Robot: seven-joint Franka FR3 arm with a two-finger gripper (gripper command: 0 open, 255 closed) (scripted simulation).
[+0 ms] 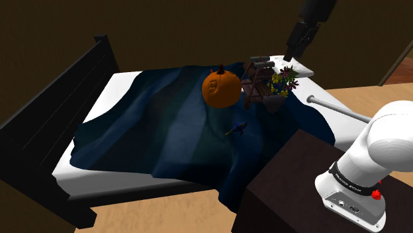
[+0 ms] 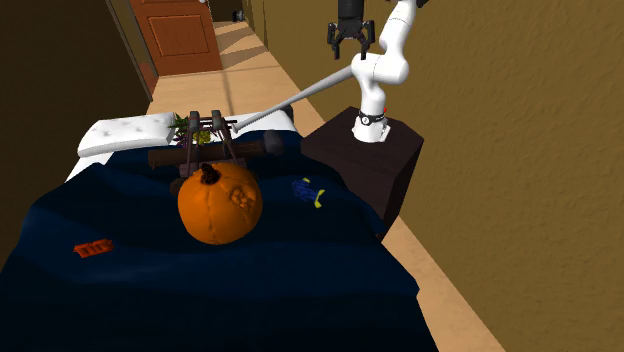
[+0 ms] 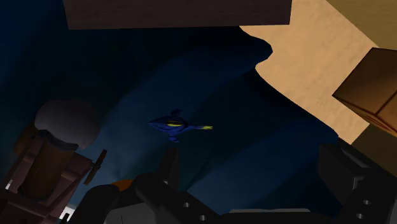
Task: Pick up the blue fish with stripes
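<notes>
The blue striped fish (image 3: 179,125) is seen lying on the dark blue blanket (image 1: 165,142), well below the gripper (image 2: 351,42), which is held open and empty, the fish's long axis running roughly finger to finger.

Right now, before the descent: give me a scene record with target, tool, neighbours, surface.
target: blue fish, yellow stripes, lying free on the bedding
surface: dark blue blanket over a bed
tool: tool open, holding nothing, high above the bed
contact: none, the tool is well clear of the fish
nearest neighbour: orange pumpkin, apart from the fish
other items: brown rack with flowers beside the pumpkin; small red piece on the blanket
</notes>
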